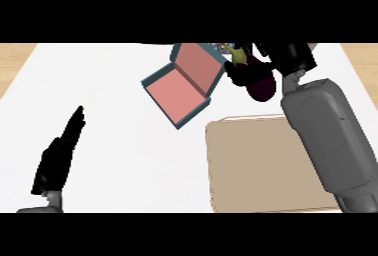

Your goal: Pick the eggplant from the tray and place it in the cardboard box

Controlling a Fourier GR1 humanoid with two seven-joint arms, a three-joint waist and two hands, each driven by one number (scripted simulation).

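While our right hand (255, 62) shows at the far right of the view, its black fingers (238, 74) are curled round the dark purple, glossy eggplant (262, 86), so we judge the fruit held rather than merely touched. From those fingers the eggplant runs down and slightly rightward toward us: its yellow-green stem cap (238, 53) sits at the far end, up among the fingers, and its rounded, fat end points at the near edge of the view. That makes its long axis roughly near-to-far, tilted a little.

Just left of the fruit lies the teal-walled open box with a salmon-pink inside and a hinged flap (184, 82), set at a slant on the white bench (111, 130); we take this for the cardboard box. The eggplant is just beside its right wall, not inside it. So the move to come turns on a short shift leftward, and we judge the fruit's long axis would want to line up with the compartment's longer side.

Nearer us, below the fruit, rests the flat tan tray with a pale rim (258, 165), partly under our grey right forearm (328, 140).

Our left hand (59, 155) rests at the view's left, fingers straight and together, well apart from everything; the right is plainly the nearer.
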